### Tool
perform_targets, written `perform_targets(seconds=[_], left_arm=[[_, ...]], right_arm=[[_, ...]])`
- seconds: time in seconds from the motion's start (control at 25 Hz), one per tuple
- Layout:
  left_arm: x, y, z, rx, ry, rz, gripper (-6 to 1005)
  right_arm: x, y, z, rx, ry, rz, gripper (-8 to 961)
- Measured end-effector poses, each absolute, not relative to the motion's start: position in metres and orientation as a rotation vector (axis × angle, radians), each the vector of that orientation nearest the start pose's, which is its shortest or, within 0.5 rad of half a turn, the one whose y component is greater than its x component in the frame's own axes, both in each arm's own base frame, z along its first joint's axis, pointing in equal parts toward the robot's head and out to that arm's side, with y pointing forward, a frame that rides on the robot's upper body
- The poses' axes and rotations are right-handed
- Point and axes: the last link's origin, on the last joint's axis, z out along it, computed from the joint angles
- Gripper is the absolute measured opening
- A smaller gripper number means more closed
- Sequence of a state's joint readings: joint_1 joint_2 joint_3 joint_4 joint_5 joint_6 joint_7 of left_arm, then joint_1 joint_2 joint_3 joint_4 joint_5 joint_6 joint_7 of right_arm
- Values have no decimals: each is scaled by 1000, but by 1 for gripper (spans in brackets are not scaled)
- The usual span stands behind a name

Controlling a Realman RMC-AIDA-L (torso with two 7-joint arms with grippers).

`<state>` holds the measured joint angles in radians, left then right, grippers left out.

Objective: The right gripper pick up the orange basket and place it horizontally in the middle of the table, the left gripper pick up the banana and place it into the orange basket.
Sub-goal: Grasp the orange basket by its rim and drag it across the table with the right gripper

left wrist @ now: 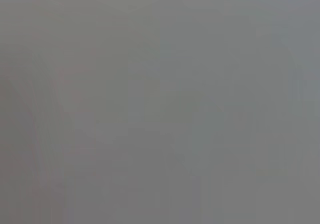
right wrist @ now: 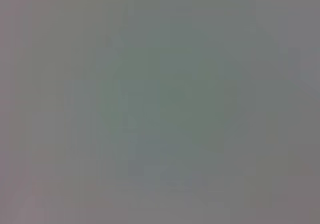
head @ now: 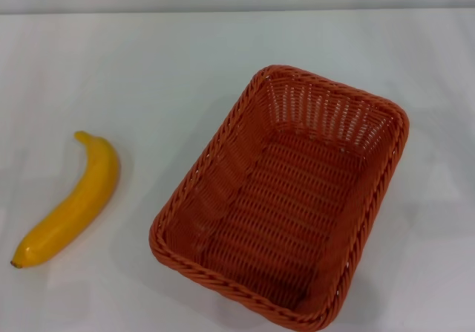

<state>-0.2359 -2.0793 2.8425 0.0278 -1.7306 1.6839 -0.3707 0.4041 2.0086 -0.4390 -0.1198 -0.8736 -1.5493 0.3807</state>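
Note:
In the head view an orange basket (head: 286, 198) of woven plastic stands on the white table (head: 148, 72), right of centre, its long side running diagonally from near left to far right. It holds nothing. A yellow banana (head: 70, 202) lies on the table well to the left of the basket, apart from it, with its dark tip toward the near edge. Neither the left gripper nor the right gripper shows in any view. Both wrist views show only a plain grey field.
The table's far edge meets a pale wall along the top of the head view. White tabletop lies between banana and basket and beyond both.

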Motion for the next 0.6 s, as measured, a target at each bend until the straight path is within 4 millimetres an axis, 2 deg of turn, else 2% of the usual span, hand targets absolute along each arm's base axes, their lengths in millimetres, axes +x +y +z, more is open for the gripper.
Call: perform_targets(seconds=[0.12, 0.32, 0.6], left_arm=[[-381, 225, 72, -1068, -460, -895, 682], [-382, 225, 73, -1068, -463, -893, 682], [-384, 219, 70, -1067, -477, -886, 682]], right_arm=[[335, 321, 101, -1433, 248, 938, 842], [305, 354, 105, -1708, 240, 956, 841], [237, 388, 102, -2139, 198, 869, 841]])
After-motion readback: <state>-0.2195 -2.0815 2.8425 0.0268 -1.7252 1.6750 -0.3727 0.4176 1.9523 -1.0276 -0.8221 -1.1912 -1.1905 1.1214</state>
